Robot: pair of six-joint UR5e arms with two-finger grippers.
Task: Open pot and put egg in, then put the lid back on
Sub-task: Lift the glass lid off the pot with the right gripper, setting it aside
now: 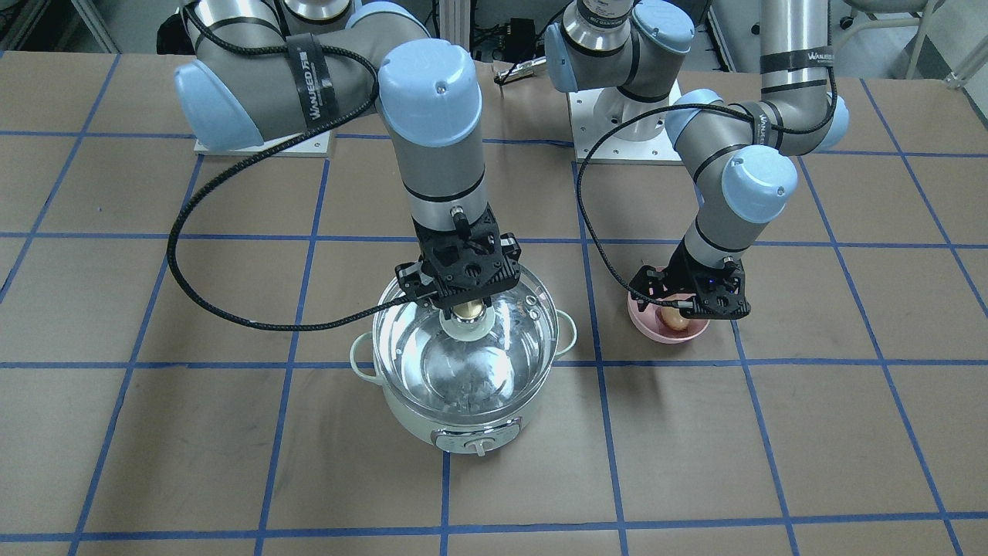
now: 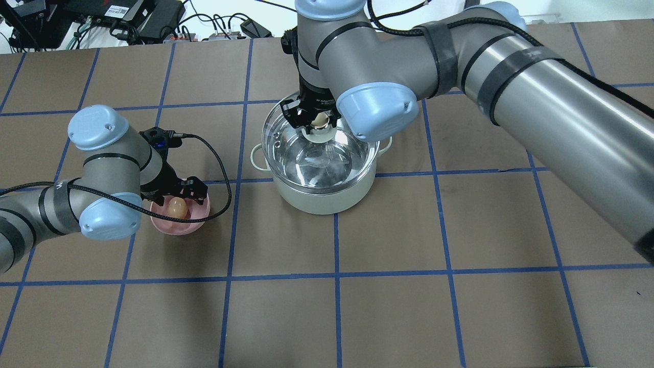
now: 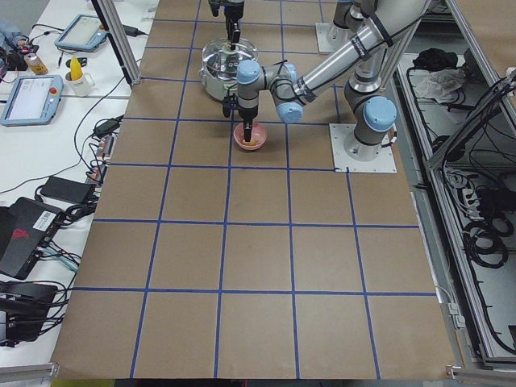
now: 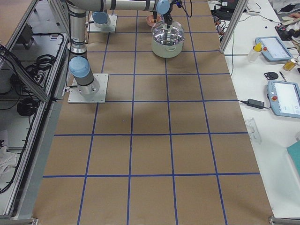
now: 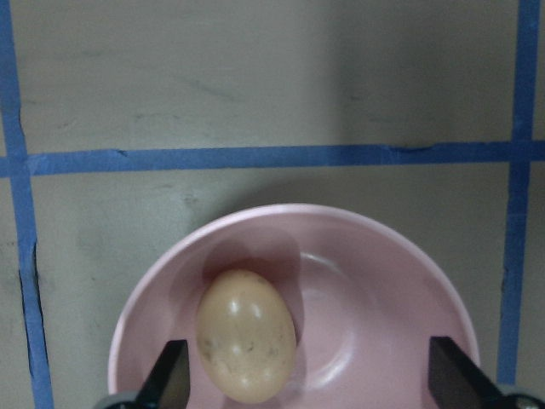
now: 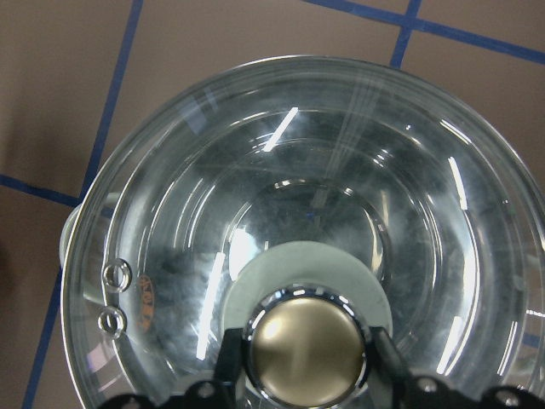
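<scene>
The pale mint pot [image 1: 471,432] stands mid-table with its control knob facing the front-facing camera. The clear glass lid [image 1: 463,363] covers its top; I cannot tell whether it rests on the rim or hangs just above it. My right gripper [image 1: 468,309] is shut on the lid's cream-gold knob [image 6: 306,345], one finger [image 6: 230,366] on each side. The tan egg [image 5: 247,336] lies in a small pink bowl [image 5: 383,281]. My left gripper [image 2: 176,202] is open and low over the bowl, the egg between its fingers near one finger [image 5: 170,379].
The pink bowl [image 2: 179,225] sits about one grid square from the pot [image 2: 322,199], on the robot's left. A black cable [image 2: 225,174] loops from the left wrist beside the bowl. The brown table carries blue tape lines.
</scene>
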